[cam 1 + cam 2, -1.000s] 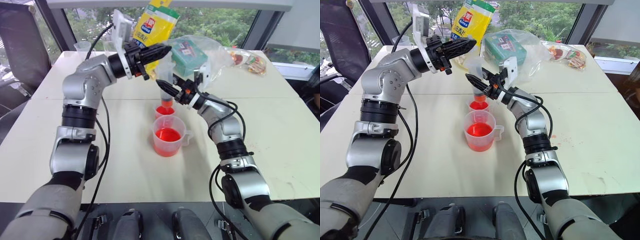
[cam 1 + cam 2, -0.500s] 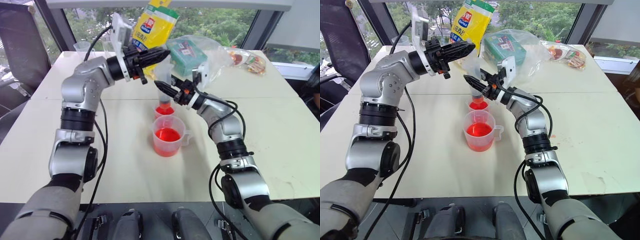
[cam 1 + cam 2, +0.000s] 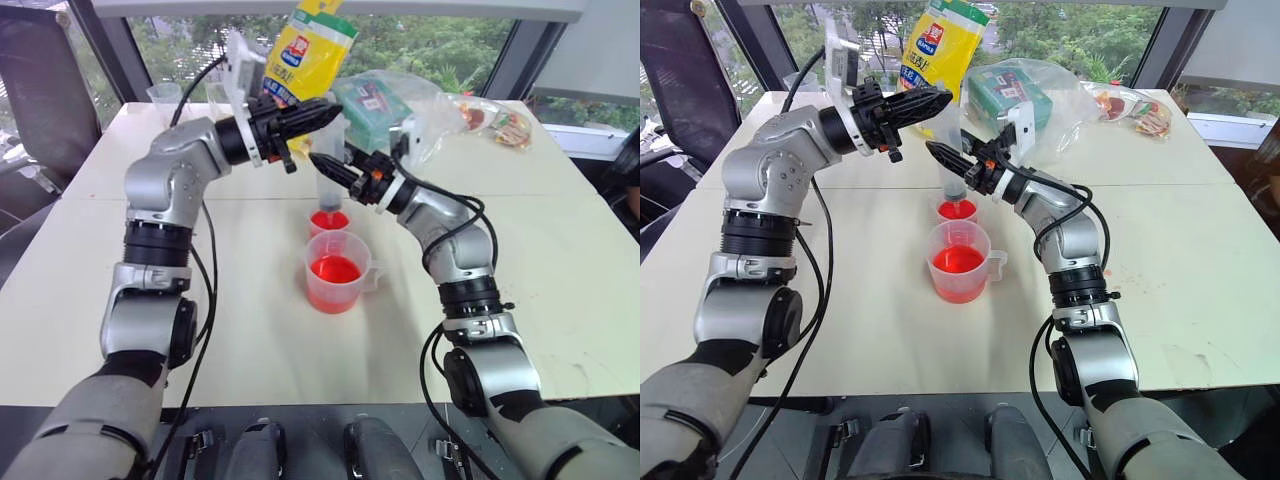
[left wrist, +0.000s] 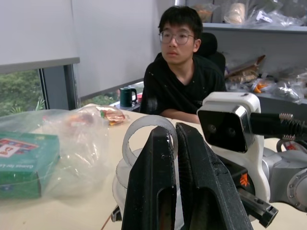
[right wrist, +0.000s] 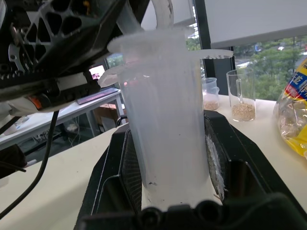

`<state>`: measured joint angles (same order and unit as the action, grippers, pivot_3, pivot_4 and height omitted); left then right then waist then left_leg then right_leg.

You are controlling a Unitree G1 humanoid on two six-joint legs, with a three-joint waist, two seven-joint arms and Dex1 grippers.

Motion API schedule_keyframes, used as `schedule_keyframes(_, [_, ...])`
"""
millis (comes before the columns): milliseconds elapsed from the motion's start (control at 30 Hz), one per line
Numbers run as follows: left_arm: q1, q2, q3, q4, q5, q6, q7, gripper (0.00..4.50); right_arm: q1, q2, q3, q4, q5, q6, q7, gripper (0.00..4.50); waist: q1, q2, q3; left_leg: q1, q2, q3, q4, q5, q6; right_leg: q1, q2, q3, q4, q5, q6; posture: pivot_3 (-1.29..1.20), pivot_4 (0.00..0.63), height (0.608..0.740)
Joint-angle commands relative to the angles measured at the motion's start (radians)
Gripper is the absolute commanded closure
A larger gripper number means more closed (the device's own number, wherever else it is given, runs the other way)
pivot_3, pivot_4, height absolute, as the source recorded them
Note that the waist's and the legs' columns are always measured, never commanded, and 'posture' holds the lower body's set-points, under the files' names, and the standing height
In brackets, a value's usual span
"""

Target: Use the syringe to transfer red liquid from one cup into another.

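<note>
Office or lab workroom, probably the former: pale cream work table (image 3: 250, 330) beneath large dark-framed windows (image 3: 440, 45) facing green trees, black office chair (image 3: 40, 90) at its end, a seated person (image 4: 184, 72) before cluttered grey wall shelves (image 4: 268, 28).

The syringe (image 3: 331, 180) stands upright at upper centre — clear thick barrel, tip down over the small narrow cup (image 3: 329, 221), which holds red liquid (image 3: 330, 219). Just below it, touching or nearly so, sits the wider handled beaker (image 3: 336, 272) — about half full of red, handle to the right.
</note>
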<state>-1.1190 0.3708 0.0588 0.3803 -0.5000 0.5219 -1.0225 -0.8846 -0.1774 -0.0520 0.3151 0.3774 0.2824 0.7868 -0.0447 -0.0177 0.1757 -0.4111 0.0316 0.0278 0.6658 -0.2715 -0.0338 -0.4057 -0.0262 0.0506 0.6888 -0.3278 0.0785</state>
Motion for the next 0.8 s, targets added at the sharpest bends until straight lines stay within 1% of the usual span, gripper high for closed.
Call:
schedule_keyframes(33, [0.038, -0.019, -0.067, 0.005, 0.03, 0.034, -0.02, 4.47, -0.092, 0.013, -0.048, -0.124, 0.078, -0.031, -0.012, 3.06, 0.0, 0.0, 0.0, 0.0, 0.0, 0.0, 0.0, 0.0, 0.0, 0.0, 0.0, 0.0, 0.0, 0.0, 0.0, 0.0, 0.15, 0.74])
schedule_keyframes(267, [0.032, -0.009, -0.057, 0.0, 0.028, 0.043, -0.016, 4.47, -0.088, 0.015, -0.046, -0.115, 0.073, -0.03, -0.009, 3.06, 0.0, 0.0, 0.0, 0.0, 0.0, 0.0, 0.0, 0.0, 0.0, 0.0, 0.0, 0.0, 0.0, 0.0, 0.0, 0.0, 0.15, 0.74])
schedule_keyframes(367, [0.022, 0.007, -0.031, -0.01, 0.011, 0.065, -0.008, 3.49, -0.074, 0.017, -0.035, -0.11, 0.064, -0.032, -0.004, 3.06, 0.0, 0.0, 0.0, 0.0, 0.0, 0.0, 0.0, 0.0, 0.0, 0.0, 0.0, 0.0, 0.0, 0.0, 0.0, 0.0, 0.15, 0.74])
schedule_keyframes(433, [0.023, 0.022, -0.02, -0.026, 0.0, 0.083, -0.012, 2.53, -0.067, 0.017, -0.031, -0.11, 0.062, -0.031, -0.003, 3.06, 0.0, 0.0, 0.0, 0.0, 0.0, 0.0, 0.0, 0.0, 0.0, 0.0, 0.0, 0.0, 0.0, 0.0, 0.0, 0.0, 0.15, 0.74])
schedule_keyframes(467, [0.027, 0.033, -0.014, -0.041, -0.005, 0.09, -0.013, 1.95, -0.063, 0.017, -0.029, -0.112, 0.061, -0.029, -0.002, 3.06, 0.0, 0.0, 0.0, 0.0, 0.0, 0.0, 0.0, 0.0, 0.0, 0.0, 0.0, 0.0, 0.0, 0.0, 0.0, 0.0, 0.15, 0.74])
schedule_keyframes(500, [0.032, 0.045, -0.008, -0.056, -0.009, 0.097, -0.013, 1.54, -0.059, 0.017, -0.028, -0.113, 0.061, -0.027, -0.001, 3.06, -0.001, 0.0, 0.0, 0.0, 0.0, 0.0, 0.0, 0.0, 0.0, 0.0, 0.0, 0.0, 0.0, 0.0, 0.0, 0.0, 0.15, 0.74])
schedule_keyframes(567, [0.042, 0.079, 0.015, -0.097, -0.029, 0.123, -0.012, 0.47, -0.054, 0.016, -0.026, -0.113, 0.062, -0.025, -0.002, 3.06, -0.003, 0.0, 0.0, 0.0, 0.0, 0.0, 0.0, 0.0, 0.0, 0.0, 0.0, 0.0, 0.0, 0.0, 0.0, 0.0, 0.15, 0.74])
schedule_keyframes(600, [0.047, 0.094, 0.025, -0.115, -0.037, 0.135, -0.009, 0.09, -0.053, 0.015, -0.025, -0.112, 0.062, -0.025, -0.003, 3.06, -0.003, 0.001, 0.0, 0.0, 0.0, 0.0, 0.0, 0.0, 0.0, 0.0, 0.0, 0.0, 0.0, 0.0, 0.0, 0.0, 0.15, 0.74])
schedule_keyframes(800, [0.112, 0.177, 0.08, -0.25, -0.104, 0.223, 0.002, 0.09, -0.047, 0.006, -0.024, -0.118, 0.067, -0.022, -0.007, 3.06, 0.0, 0.001, 0.0, 0.0, 0.0, 0.0, 0.0, 0.0, 0.0, 0.0, 0.0, 0.0, 0.001, 0.0, 0.0, 0.0, 0.15, 0.74])
